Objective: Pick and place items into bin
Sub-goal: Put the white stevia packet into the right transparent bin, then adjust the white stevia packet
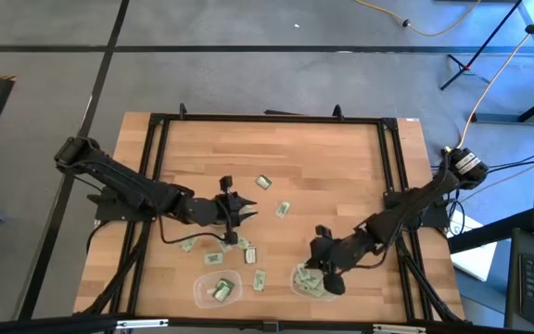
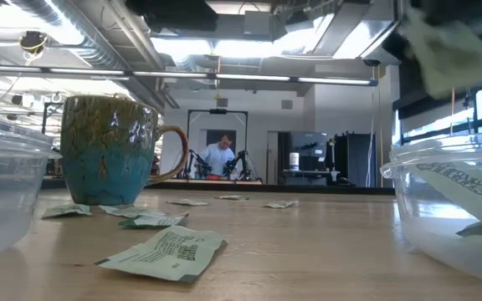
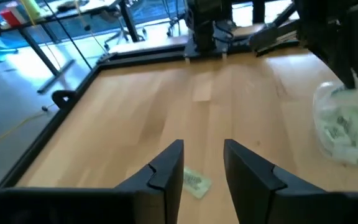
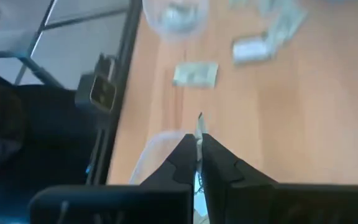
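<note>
Two dark arms reach over a wooden surface (image 1: 341, 176) framed by black rails, seen from above. The left end effector (image 1: 233, 215) hangs near the middle with fingers spread, a mug just beside it. Pale green packets (image 1: 284, 210) lie scattered between the arms and toward the near edge; the farthest part of the surface is bare wood. Two clear bins sit by the near edge: the left bin (image 1: 217, 288) and the right bin (image 1: 311, 281), both holding packets. The right end effector (image 1: 334, 281) is over the right bin.

From surface height, the brown and teal mug (image 2: 111, 150) stands upright at left, packets lying flat around it and in front. A clear bin wall (image 2: 454, 209) fills the right side, with a blurred packet (image 2: 450, 50) above it. A person shows far off in the room behind.

The left wrist view shows spread fingers (image 3: 166, 171) above one packet (image 3: 194, 182), with open wood ahead.

The right wrist view shows fingers (image 4: 219, 165) pressed together, pinching a thin packet (image 4: 198, 127) edge-on above a bin rim.
</note>
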Available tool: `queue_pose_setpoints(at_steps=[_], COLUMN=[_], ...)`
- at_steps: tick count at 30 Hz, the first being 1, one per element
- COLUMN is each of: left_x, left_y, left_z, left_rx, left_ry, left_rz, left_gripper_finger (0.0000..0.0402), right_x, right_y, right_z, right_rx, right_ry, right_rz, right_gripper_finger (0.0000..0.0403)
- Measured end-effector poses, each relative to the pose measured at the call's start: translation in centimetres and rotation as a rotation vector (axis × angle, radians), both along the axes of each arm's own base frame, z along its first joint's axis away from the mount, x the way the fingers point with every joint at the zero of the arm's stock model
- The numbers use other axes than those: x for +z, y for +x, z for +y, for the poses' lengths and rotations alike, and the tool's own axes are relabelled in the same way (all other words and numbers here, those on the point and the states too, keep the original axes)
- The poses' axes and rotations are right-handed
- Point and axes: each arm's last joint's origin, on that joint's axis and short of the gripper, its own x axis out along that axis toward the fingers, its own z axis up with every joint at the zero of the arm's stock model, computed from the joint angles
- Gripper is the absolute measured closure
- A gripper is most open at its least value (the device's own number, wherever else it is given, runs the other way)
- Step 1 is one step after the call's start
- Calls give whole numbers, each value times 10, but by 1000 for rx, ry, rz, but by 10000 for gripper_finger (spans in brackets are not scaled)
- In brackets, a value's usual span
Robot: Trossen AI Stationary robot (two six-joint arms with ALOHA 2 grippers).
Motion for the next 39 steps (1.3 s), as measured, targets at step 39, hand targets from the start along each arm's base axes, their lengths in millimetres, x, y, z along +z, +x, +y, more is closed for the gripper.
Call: queue_pose_setpoints(at_steps=[39], left_x=[-1], left_y=[-1], left_z=[0], left_rx=[2], left_ry=[7], left_rz=[16], left_gripper_finger=[298], right_x=[-31], right_y=[27], right_z=[14], right_rx=[116], right_ry=[67], right_rz=[189], right_gripper_finger=[273])
